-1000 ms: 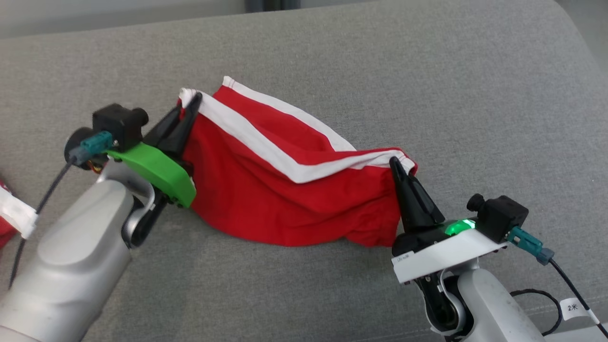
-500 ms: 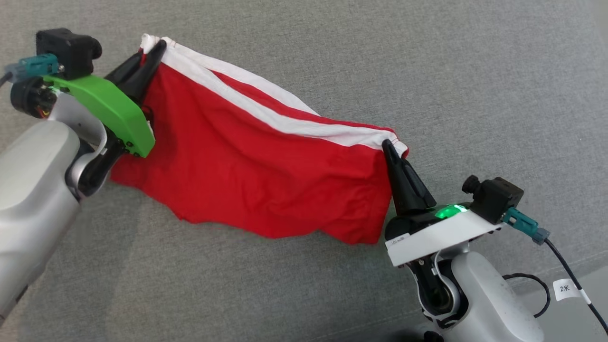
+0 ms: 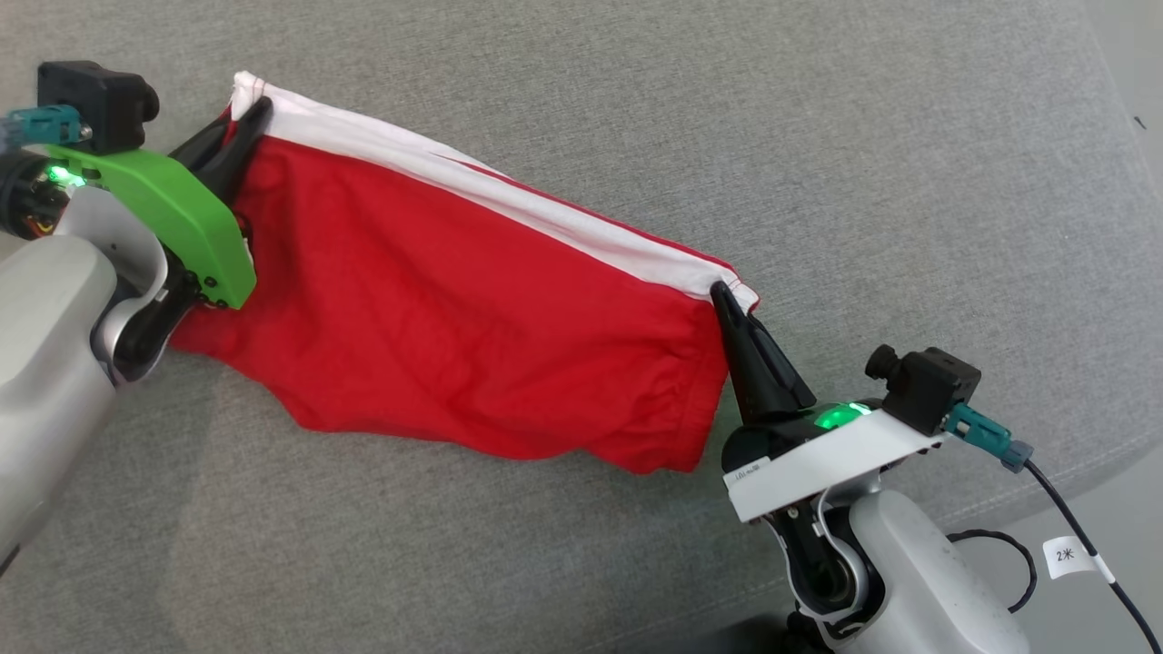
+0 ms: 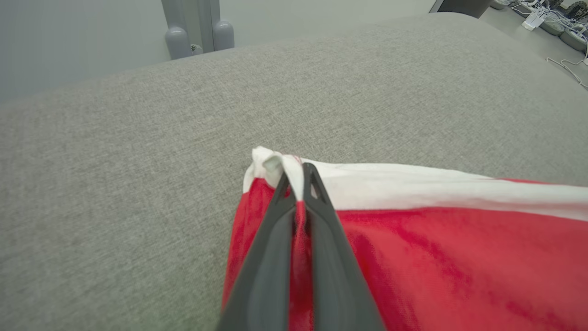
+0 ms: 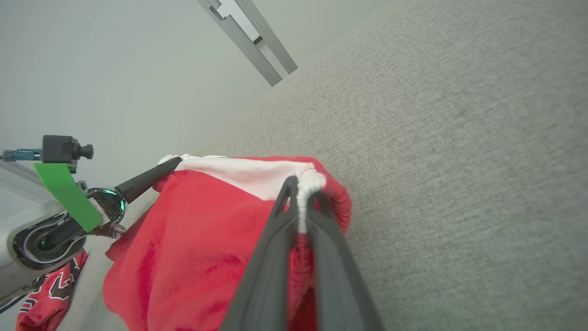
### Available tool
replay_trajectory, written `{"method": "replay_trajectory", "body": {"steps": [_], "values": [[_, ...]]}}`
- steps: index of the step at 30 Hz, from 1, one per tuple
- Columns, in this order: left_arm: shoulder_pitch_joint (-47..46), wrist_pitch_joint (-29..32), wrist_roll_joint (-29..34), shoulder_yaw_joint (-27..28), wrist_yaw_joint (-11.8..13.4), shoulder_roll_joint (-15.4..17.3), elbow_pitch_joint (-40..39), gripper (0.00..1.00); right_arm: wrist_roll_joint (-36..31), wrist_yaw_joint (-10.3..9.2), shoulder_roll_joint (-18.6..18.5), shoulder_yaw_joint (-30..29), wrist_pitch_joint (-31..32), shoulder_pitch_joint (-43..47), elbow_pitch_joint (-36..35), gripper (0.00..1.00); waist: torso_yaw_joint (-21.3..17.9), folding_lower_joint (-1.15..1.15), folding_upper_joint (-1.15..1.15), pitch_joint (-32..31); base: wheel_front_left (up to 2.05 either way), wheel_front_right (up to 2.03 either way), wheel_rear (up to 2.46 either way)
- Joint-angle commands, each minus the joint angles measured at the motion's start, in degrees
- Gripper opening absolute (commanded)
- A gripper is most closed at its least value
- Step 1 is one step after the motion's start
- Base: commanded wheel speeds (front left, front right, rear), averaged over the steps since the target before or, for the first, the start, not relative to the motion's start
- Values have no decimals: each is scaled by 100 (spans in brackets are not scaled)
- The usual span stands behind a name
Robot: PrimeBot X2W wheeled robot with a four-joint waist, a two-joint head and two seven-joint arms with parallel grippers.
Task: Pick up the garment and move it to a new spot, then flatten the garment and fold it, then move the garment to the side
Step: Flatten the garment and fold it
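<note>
Garment (image 3: pixel 472 318), red with a white band (image 3: pixel 545 216), stretches between my left gripper (image 3: pixel 257 109) and my right gripper (image 3: pixel 720 292), each pinching one band corner over the grey cushion (image 3: pixel 818 136).

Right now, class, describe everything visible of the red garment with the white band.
The red garment is knit-looking cloth with a white band along its top edge. It hangs stretched between the left gripper and right gripper, each shut on a band corner, its wrinkled lower edge sagging toward the grey upholstered surface.
</note>
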Motion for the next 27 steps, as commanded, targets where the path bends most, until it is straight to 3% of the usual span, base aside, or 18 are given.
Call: {"method": "replay_trajectory", "body": {"steps": [1, 2, 3, 16, 27], "values": [[20, -84, -36, -44, 0, -8, 47, 30, -38, 0, -4, 5, -16, -42, 46, 11, 54, 0, 0, -18, 0, 0, 0], [38, -127, -37, -87, 0, -45, 65, 49, -66, 0, -4, -9, -17, -46, 68, 37, 81, 0, 0, -28, 0, 0, 0], [84, -156, -119, -123, 0, -94, 87, 100, -98, 0, -6, -30, -16, -49, 108, 100, 109, 0, 0, -42, 0, 0, 0], [711, -725, -472, -352, 0, -429, 533, 100, -802, 0, -6, -684, -17, 371, 562, 100, 338, 0, 0, -603, 0, 0, 0], [1152, -842, -550, -196, 5, -891, 1514, 100, -1126, 0, -5, -1312, -17, 717, 513, 100, 385, 0, 0, -988, 0, 0, 0]]}}
